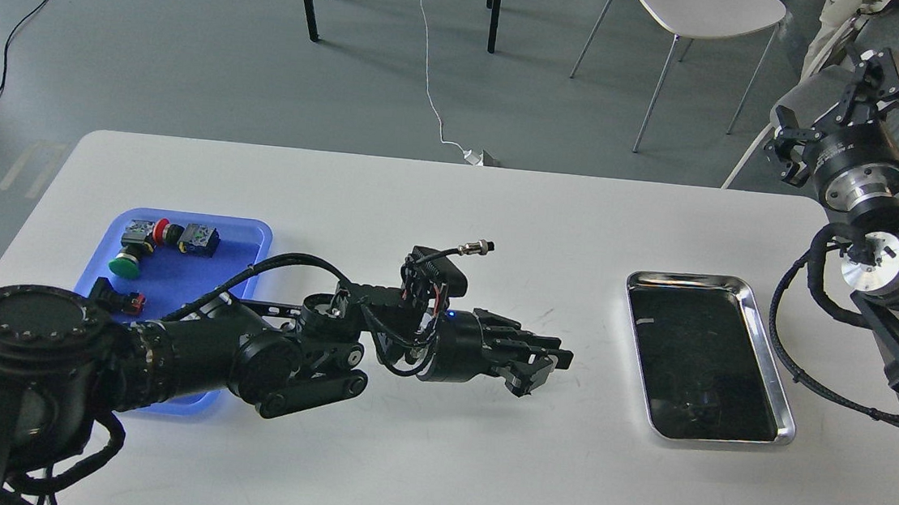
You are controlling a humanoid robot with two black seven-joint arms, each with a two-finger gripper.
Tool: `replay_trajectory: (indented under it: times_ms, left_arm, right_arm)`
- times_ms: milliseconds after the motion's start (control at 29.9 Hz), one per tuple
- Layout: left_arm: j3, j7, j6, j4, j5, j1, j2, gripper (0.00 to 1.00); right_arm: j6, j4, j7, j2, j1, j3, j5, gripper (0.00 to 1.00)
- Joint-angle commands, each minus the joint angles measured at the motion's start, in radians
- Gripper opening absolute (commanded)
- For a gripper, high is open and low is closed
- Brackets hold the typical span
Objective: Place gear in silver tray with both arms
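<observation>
The silver tray [766, 353] lies on the right part of the white table, and its dark bottom holds nothing I can make out. My left gripper [545, 365] hovers low over the table's middle, pointing right, roughly a hand's width left of the tray. Its black fingers [551, 351] lie close together with a dark lump beneath them. I cannot tell whether that lump is the gear, and no gear shows clearly anywhere. My right gripper [835, 99] is raised beyond the table's far right corner with its fingers spread wide and nothing between them.
A blue plastic tray [251, 239] at the left holds a green push button [125, 263], a red button switch [162, 231] and a small black-and-red part [118, 297]. My left arm partly covers it. A white chair [702, 10] stands behind the table.
</observation>
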Motion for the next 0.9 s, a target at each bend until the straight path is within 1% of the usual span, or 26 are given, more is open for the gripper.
replay_trajectory:
  times_ms: [0,368,568,635,869]
  left_arm:
    - [0.001,0.0,0.0,0.004,0.002,0.007,0.0,0.15]
    - [-0.001,0.0,0.006,0.002,-0.003,0.016,0.0,0.18]
    - [-0.002,0.0,0.006,0.004,-0.006,0.017,0.0,0.24]
    - [-0.002,0.0,0.006,0.004,-0.007,0.017,0.0,0.27]
    - [-0.002,0.0,0.006,0.004,-0.009,0.017,0.0,0.32]
  right_arm:
    - [0.0,-0.001,0.0,0.001,0.0,0.0,0.0,0.99]
    - [-0.002,0.001,0.0,0.001,0.002,-0.018,0.0,0.99]
    - [-0.002,0.001,0.001,0.001,0.002,-0.02,0.0,0.99]
    - [-0.002,0.001,0.001,0.001,0.0,-0.02,0.0,0.99]
    - [-0.002,0.002,0.001,0.001,0.0,-0.02,0.0,0.99]
